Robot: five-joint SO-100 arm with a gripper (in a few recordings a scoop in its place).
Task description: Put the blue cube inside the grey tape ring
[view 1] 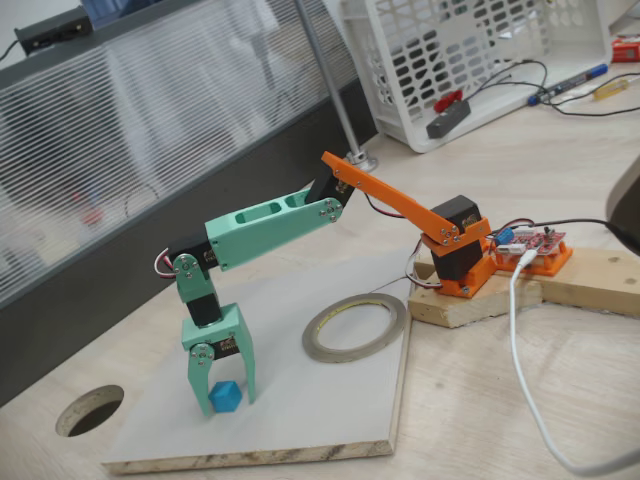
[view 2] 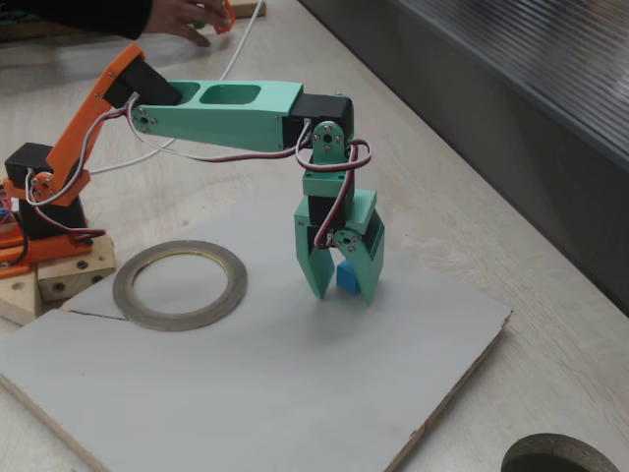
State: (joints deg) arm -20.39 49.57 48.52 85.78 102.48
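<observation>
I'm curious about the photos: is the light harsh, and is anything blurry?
In both fixed views the light is soft and even; the gripper casts only a faint shadow around the blue cube on the white board; the grey tape ring stays sharp.

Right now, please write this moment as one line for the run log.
gripper: down, straddling blue cube | cube: on white board | grey tape ring: empty, apart

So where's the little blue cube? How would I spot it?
Find the white board on the wooden table, then the green gripper pointing straight down at it. The blue cube sits on the board between its two fingers. It is the one bright blue, boxy thing there; the nearby tape ring is grey, flat and round.
</observation>
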